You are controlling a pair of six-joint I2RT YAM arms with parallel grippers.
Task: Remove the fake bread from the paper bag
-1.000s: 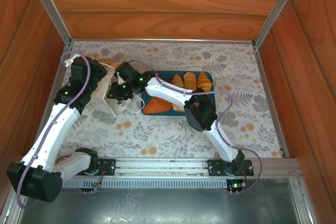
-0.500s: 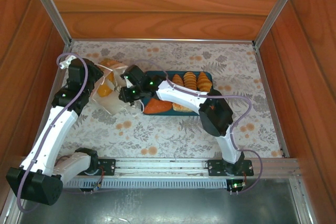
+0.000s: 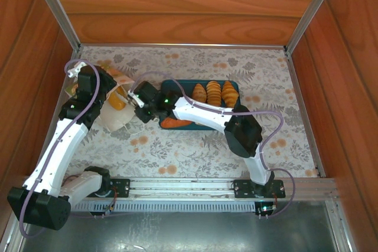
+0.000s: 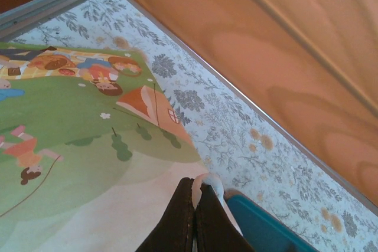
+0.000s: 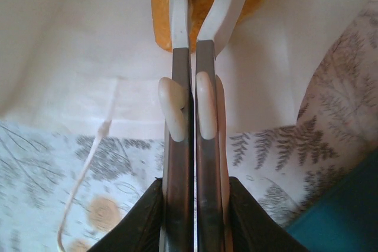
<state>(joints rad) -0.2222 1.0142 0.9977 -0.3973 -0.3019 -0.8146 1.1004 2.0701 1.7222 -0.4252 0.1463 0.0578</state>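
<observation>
Four pastries (image 3: 214, 91) lie in the teal tray (image 3: 234, 84); the left gripper (image 4: 195, 188) clamps the paper bag (image 4: 88, 146) at its edge, and the right gripper (image 5: 199, 4) pinches an orange pastry (image 5: 160, 16) inside.

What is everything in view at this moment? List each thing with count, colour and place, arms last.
paper bag: one, white with a green printed panel, far left of the table, tipped with its mouth towards the tray
fake bread: one piece visible in the bag, orange, just inside the mouth
croissants: three, golden-brown, in a row along the tray's far side
roll: one, orange, near-left of the tray, partly under the right arm
tray: one, teal, middle of the table
table cover: one, pale floral print
wooden walls: brown, three sides
left gripper: dark fingers, shut on the paper bag's edge
right gripper: at the bag's mouth, fingers close together over the orange bread; a grip cannot be told
</observation>
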